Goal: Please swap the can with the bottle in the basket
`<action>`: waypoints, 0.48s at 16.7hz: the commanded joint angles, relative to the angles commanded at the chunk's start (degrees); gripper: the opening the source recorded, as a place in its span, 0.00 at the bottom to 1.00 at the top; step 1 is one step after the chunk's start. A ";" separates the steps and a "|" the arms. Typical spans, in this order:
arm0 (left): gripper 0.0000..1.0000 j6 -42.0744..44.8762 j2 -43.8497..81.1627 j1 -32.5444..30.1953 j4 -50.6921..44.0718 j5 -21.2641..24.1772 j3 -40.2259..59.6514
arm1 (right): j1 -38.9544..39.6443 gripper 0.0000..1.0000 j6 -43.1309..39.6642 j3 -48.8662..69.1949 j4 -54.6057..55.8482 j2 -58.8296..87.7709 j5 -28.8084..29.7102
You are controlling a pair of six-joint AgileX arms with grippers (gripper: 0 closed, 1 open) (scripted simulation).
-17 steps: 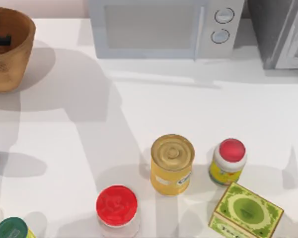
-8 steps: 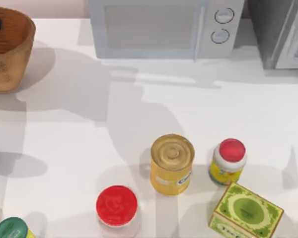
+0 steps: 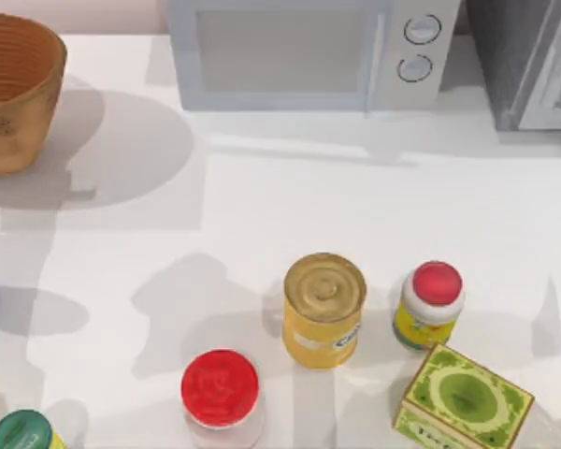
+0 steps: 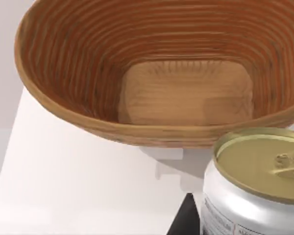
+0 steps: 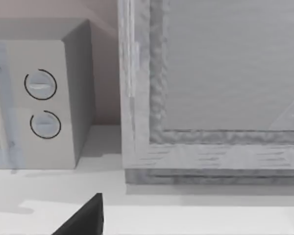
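Basket (image 4: 63,93) empty; white gold-lidded can (image 4: 255,186) close at left gripper, just outside rim (held or not: I cannot tell). Next: park can, fetch bottle. Right gripper idle near microwave (image 5: 34,103), state unreadable.

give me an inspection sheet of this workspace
surface: white table, shadows across it
job's things: basket far left, inside bare; can outside it, close to the left wrist camera
also on table: yellow can upright mid-table, red-capped yellow bottle, red-lidded jar, green box
end effectors: left end effector beside bottle; right end effector facing microwave
cables: nothing seen
surroundings: microwave, grey appliance
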 joint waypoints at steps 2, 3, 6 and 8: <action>0.00 -0.94 -14.73 -0.95 5.78 -0.14 -12.74 | 0.00 1.00 0.00 0.00 0.00 0.00 0.00; 0.00 -1.45 -21.70 -1.35 8.67 0.00 -18.90 | 0.00 1.00 0.00 0.00 0.00 0.00 0.00; 0.00 -3.08 -40.66 -2.28 17.13 1.17 -36.05 | 0.00 1.00 0.00 0.00 0.00 0.00 0.00; 0.00 -4.17 -51.34 -2.68 22.31 2.40 -45.81 | 0.00 1.00 0.00 0.00 0.00 0.00 0.00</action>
